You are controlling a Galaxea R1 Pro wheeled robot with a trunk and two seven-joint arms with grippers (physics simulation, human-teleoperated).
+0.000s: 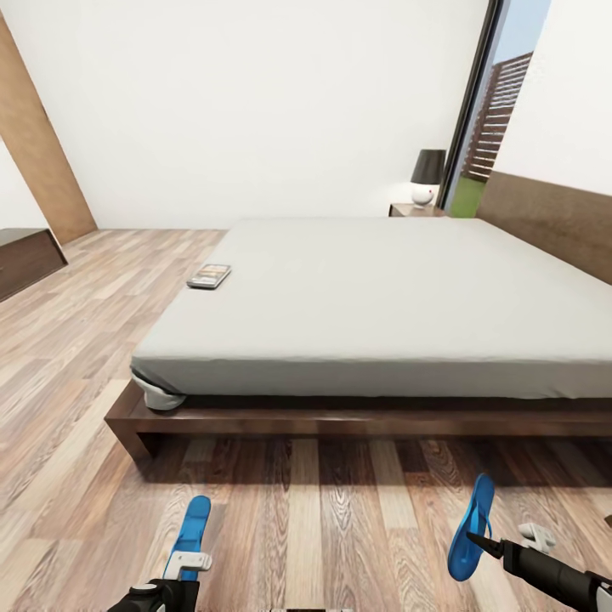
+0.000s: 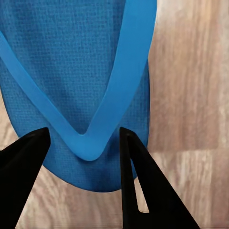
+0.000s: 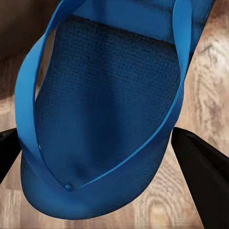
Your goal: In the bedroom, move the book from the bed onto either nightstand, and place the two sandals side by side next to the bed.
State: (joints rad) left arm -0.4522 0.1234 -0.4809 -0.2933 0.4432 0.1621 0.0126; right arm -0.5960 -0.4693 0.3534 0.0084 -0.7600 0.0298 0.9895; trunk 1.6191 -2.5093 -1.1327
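The book (image 1: 209, 275) is seen on the bed (image 1: 374, 297), at ten o'clock. At seven, the left gripper (image 2: 83, 143) is spread around one sandal (image 2: 81, 71). At five, the other sandal (image 1: 472, 527) is apparently clamped by the right gripper (image 1: 473, 537).

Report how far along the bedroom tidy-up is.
Nothing looks finished yet. The book lies on the bed near its edge, not on the nightstand. In hand: the left gripper has its fingers either side of one blue sandal, jaws apart; the right gripper is at the other sandal, which stands tilted on edge. Left: set both side by side, then move the book.
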